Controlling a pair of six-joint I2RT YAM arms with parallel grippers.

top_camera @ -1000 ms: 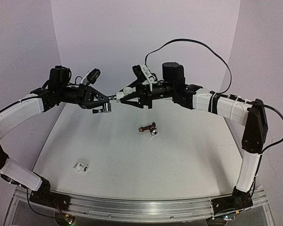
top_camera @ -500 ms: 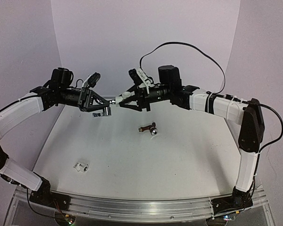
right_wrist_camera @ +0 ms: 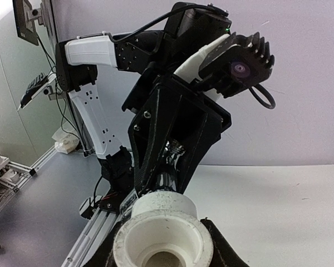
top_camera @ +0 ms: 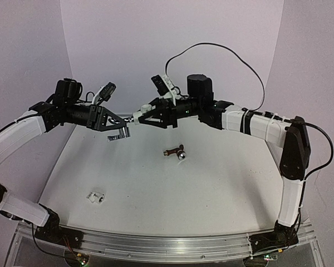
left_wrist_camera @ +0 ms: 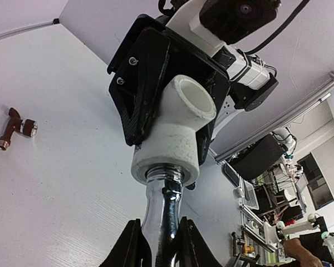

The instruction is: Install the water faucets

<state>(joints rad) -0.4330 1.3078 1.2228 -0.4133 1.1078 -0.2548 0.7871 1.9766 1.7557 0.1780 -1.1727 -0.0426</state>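
Note:
A shiny chrome faucet point(left_wrist_camera: 162, 208) is clamped in my shut left gripper point(left_wrist_camera: 160, 247), above the table's far middle. Its threaded end sits in the mouth of a white pipe fitting point(left_wrist_camera: 172, 133), and my right gripper point(top_camera: 147, 115) is shut on that fitting point(right_wrist_camera: 162, 236). In the top view the chrome faucet point(top_camera: 121, 133) and the fitting point(top_camera: 138, 117) meet between the two grippers, with the left gripper point(top_camera: 117, 125) on the left. The right wrist view shows the faucet point(right_wrist_camera: 175, 161) rising from the fitting into the left gripper's black fingers point(right_wrist_camera: 150, 139). A reddish-brown faucet point(top_camera: 175, 151) with a silvery knob lies on the table, also in the left wrist view point(left_wrist_camera: 14, 127).
A second small white pipe fitting point(top_camera: 96, 196) lies on the table near the front left. The white table point(top_camera: 211, 189) has purple walls behind and at both sides. An aluminium rail point(top_camera: 156, 245) with the arm bases runs along the near edge.
Both grippers, still joined through faucet and fitting, have shifted a little to the left. The right wrist has turned about its axis. The brown faucet and loose fitting have not moved.

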